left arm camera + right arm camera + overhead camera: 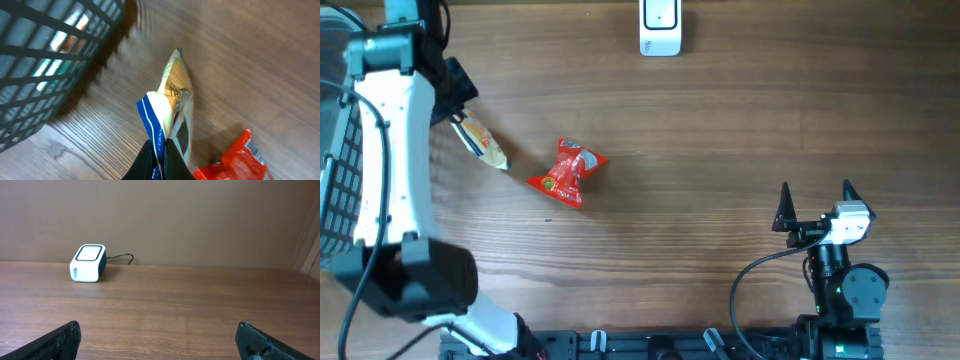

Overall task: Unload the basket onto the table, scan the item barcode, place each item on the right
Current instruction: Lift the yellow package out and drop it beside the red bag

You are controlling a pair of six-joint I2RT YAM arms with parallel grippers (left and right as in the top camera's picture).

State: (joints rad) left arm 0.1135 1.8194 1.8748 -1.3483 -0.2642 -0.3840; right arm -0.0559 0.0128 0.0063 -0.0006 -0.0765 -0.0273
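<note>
A cream and yellow snack packet (pixel 483 143) with a blue end seam (pixel 156 131) is pinched by my left gripper (pixel 457 117), whose jaws are shut on that seam (pixel 161 150). The packet (pixel 177 90) hangs with its far tip clear of the wood, beside the basket. A red packet (pixel 568 172) lies on the table just right of it (pixel 235 162). The white barcode scanner (pixel 660 28) stands at the far edge of the table (pixel 88 263). My right gripper (pixel 815 200) stands wide open near the front right with nothing between its fingers (pixel 160 340).
A dark wire basket (pixel 335 190) stands at the table's left edge, close to the held packet (pixel 45 60). The scanner's cable runs off behind it in the right wrist view.
</note>
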